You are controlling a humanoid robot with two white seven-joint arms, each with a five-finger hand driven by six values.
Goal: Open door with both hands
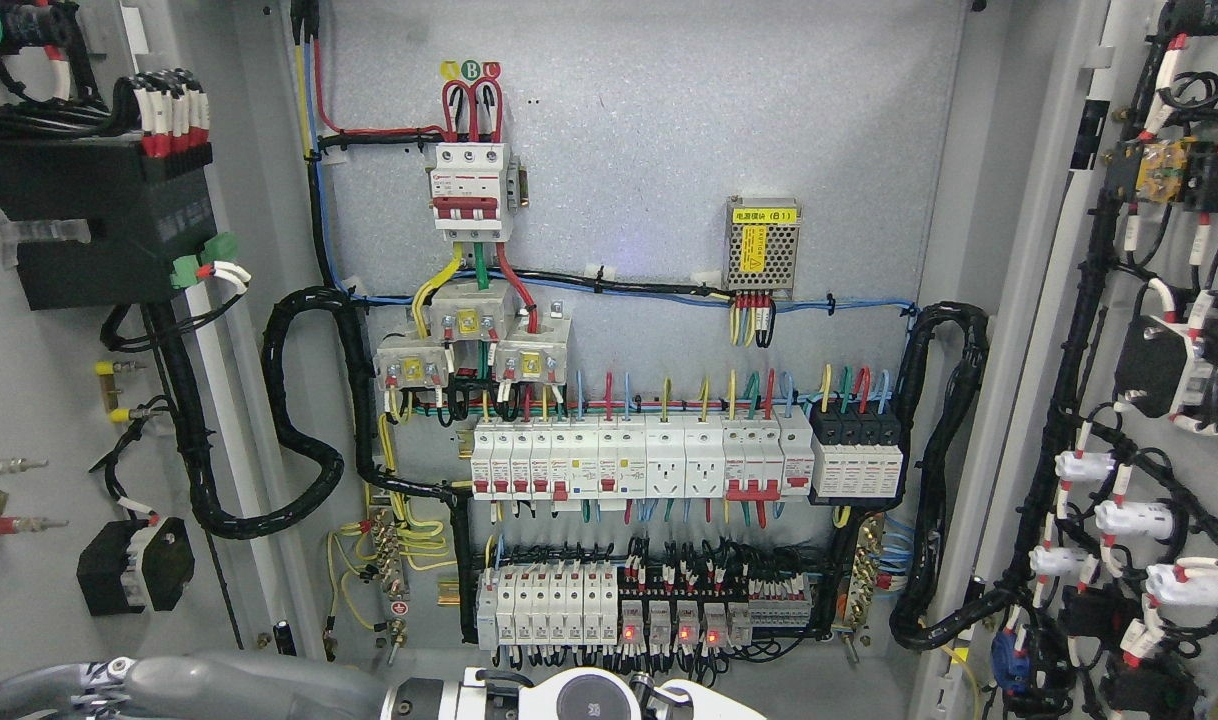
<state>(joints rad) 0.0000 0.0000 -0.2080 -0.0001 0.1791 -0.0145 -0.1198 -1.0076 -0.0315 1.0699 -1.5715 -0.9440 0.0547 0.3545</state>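
Round coloured tags [471,70] above the white three-pole breaker: yellow, green and red; the green reads "B", the red "C".
Yellow label [764,215] on perforated metal power supply: Chinese characters, then "(B1)".

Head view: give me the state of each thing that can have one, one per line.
Left door: swung open, inner wiring showing.
Right door: swung open, inner wiring showing.
Relay indicator lights: three lit red.
Right arm: lying low along the bottom edge, touching neither door.
Left arm: not in view.
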